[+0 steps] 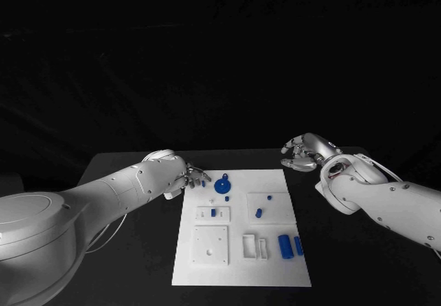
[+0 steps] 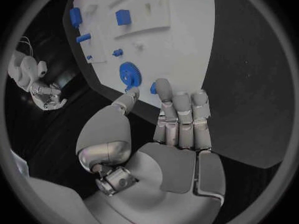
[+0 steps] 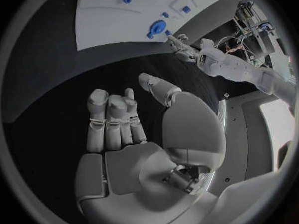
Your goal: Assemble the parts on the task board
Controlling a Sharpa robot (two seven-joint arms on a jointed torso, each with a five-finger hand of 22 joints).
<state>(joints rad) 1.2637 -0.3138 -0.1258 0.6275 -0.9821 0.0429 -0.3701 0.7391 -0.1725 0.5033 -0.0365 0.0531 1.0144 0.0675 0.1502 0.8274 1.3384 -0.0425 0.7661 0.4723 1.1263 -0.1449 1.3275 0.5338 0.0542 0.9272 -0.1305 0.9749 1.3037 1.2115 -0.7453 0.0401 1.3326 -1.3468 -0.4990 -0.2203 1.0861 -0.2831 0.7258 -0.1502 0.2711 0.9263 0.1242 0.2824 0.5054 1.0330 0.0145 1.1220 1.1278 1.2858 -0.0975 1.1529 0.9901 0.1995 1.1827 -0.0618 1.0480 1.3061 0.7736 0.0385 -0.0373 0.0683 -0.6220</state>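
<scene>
The white task board (image 1: 276, 268) lies in the middle of the black table. A blue gear (image 1: 222, 187) sits near its far left corner, also seen as the gear (image 2: 130, 74) in the left wrist view. My left hand (image 1: 188, 177) hovers at that corner with its fingers (image 2: 181, 115) bent and its thumb apart. A small blue peg (image 2: 153, 88) lies just past one fingertip; I cannot tell if they touch. My right hand (image 1: 303, 153) is off the board's far right corner, over bare table, its fingers (image 3: 112, 119) loosely bent around nothing.
Small blue pegs (image 1: 259, 213) stand in the raised white blocks mid-board. Two blue cylinders (image 1: 290, 245) lie near the board's front right, beside a white slotted block (image 1: 250, 246). A square white plate (image 1: 210, 245) sits at the front left.
</scene>
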